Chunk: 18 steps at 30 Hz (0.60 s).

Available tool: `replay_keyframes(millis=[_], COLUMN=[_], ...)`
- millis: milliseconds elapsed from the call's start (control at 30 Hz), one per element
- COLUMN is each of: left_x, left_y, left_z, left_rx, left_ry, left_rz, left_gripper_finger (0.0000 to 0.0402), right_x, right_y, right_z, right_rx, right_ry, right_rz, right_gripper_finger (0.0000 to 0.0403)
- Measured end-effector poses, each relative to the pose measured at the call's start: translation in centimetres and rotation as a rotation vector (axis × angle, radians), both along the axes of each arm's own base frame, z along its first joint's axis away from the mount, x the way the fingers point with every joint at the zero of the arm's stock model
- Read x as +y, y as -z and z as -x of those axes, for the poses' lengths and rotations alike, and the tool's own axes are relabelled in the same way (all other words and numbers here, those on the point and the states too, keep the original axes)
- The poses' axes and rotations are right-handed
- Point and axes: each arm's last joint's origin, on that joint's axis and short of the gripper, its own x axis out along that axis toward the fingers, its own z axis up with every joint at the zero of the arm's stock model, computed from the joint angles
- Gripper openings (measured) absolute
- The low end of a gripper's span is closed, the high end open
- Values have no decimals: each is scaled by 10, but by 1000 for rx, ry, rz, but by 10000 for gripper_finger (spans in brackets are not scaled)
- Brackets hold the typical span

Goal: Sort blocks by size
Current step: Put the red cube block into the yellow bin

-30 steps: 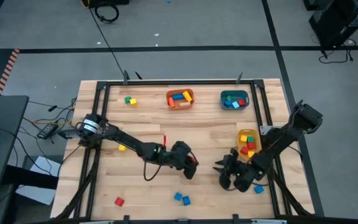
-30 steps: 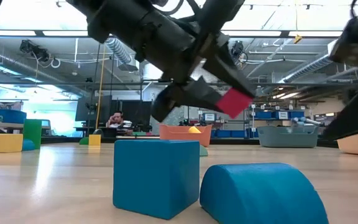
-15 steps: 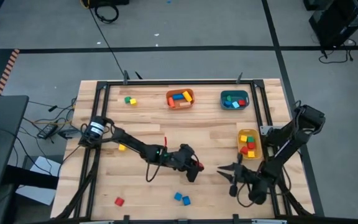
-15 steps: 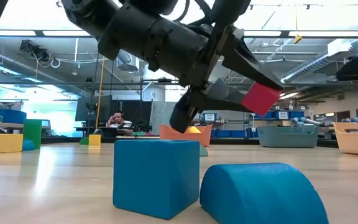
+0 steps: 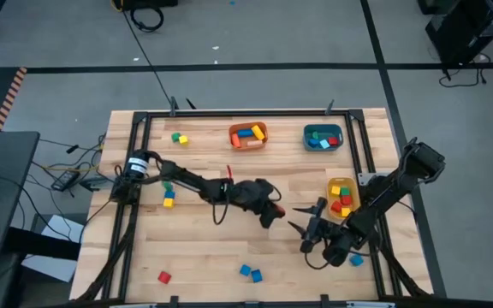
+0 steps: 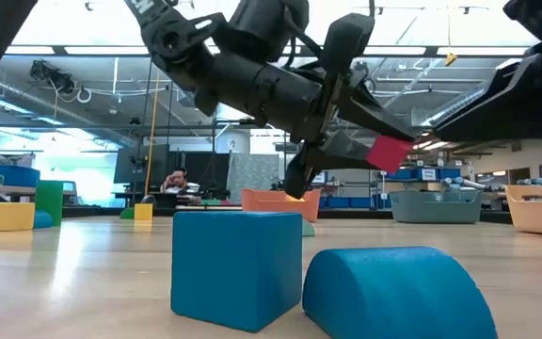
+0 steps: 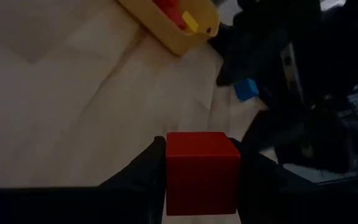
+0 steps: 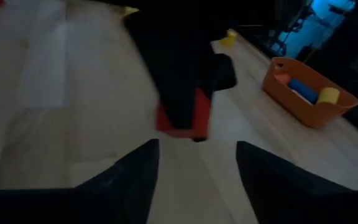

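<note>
My left gripper (image 5: 274, 210) reaches over the middle of the table, shut on a red cube (image 7: 202, 172) that also shows in the low view (image 6: 390, 153). My right gripper (image 5: 302, 229) stands open just to the right of it and faces it, with nothing between its fingers; its wrist view shows the red cube (image 8: 182, 121) ahead. Loose blocks rest flat on the wood: two blue ones (image 5: 249, 273) near the front edge, a red one (image 5: 164, 277) and a blue one (image 5: 355, 259). My left gripper pinches the red cube by two opposite side faces (image 7: 169, 174) between its two fingers (image 7: 143, 177). The fingers slant gently downward, coming from the table's left. The cube sits at their free ends (image 6: 374, 151), lifted clear of the table.
An orange bin (image 5: 248, 135) and a teal bin (image 5: 323, 138) stand at the far edge, and a yellow bin (image 5: 341, 198) at the right; all hold blocks. Small blocks lie at the far left (image 5: 178, 138) and left (image 5: 169, 195). A blue cube (image 6: 236, 266) and half-round (image 6: 393, 292) lie near the low camera.
My left gripper has carried the red cube toward the table's right and far edges, clear of the wood, and has tipped a little. My right gripper swung toward the near edge and came back, rolling at the wrist; its fingers now stand wider apart.
</note>
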Motion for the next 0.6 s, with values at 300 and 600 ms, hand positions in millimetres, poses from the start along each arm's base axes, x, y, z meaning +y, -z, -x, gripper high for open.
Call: replay_keyframes(millis=[300,600], left_x=[9,11], left_y=[-12,-12], left_z=[-5,-5], left_rx=[-122,-124], left_ry=[35,20], left_rz=[57,56], left_gripper_finger=[145,145], right_x=[-13,-18], right_y=[-3,-12], right_z=[-15,-31], right_rx=[18,-3], right_ry=[24,-19], right_rz=[30,83], right_gripper_finger=[292,283])
